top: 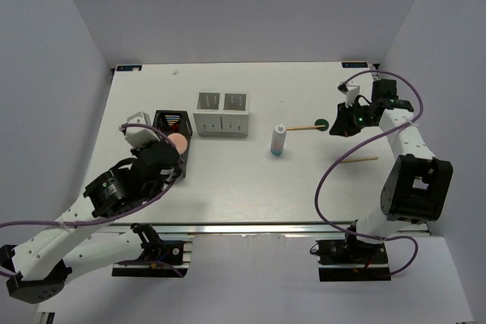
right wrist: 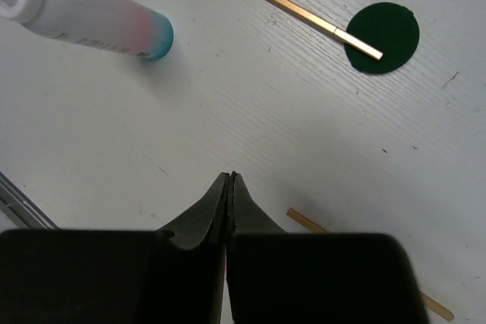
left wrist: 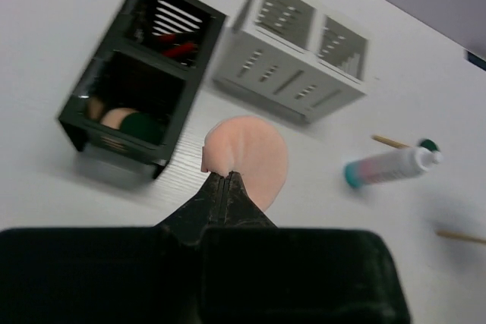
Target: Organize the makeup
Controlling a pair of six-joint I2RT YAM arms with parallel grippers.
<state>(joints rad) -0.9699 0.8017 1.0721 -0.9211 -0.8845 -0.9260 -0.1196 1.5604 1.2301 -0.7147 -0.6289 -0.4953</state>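
On the white table [top: 228, 187], a white two-compartment box [top: 222, 114] stands just right of the black holder [top: 171, 122], which has red-and-black tubes [left wrist: 178, 47] in one compartment. The left gripper [left wrist: 220, 177] pinches a pink round pad [left wrist: 250, 157] just beside the holder. The right gripper [right wrist: 230, 180] is pressed closed on nothing. The white bottle [top: 279, 140] sits mid-table. One wooden stick [top: 304, 128] overlaps a green disc [top: 321, 122]; another stick [top: 358, 160] lies apart.
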